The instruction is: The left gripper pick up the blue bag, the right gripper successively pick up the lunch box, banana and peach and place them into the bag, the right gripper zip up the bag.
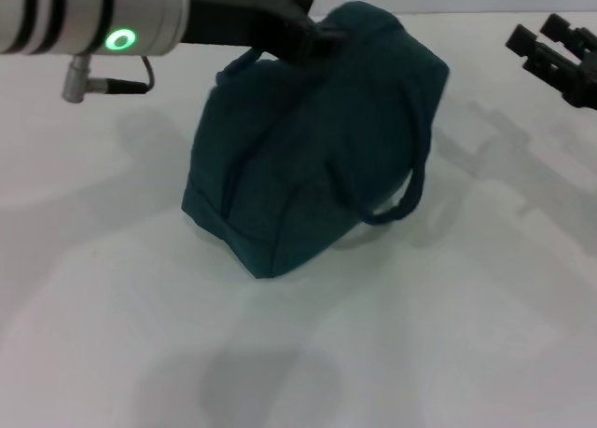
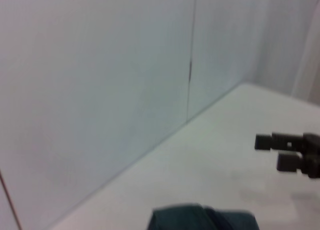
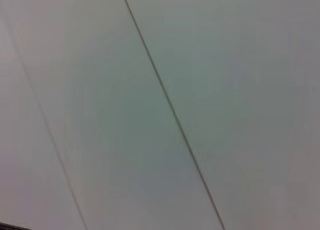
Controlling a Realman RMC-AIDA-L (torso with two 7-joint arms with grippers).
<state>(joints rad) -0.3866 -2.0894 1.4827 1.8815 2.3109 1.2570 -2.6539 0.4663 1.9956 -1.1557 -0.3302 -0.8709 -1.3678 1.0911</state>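
The blue bag (image 1: 317, 139) stands on the white table in the middle of the head view, leaning, with one handle loop hanging down its right side. My left gripper (image 1: 312, 32) is at the bag's top, opening at the fabric there. The bag's top edge also shows in the left wrist view (image 2: 200, 217). My right gripper (image 1: 539, 32) is open and empty above the table, at the far right, apart from the bag; it also shows in the left wrist view (image 2: 270, 152). The lunch box, banana and peach are out of view.
The white table (image 1: 420, 335) spreads around the bag. A pale wall with a vertical seam (image 2: 190, 64) rises behind the table. The right wrist view shows only that wall (image 3: 160, 109).
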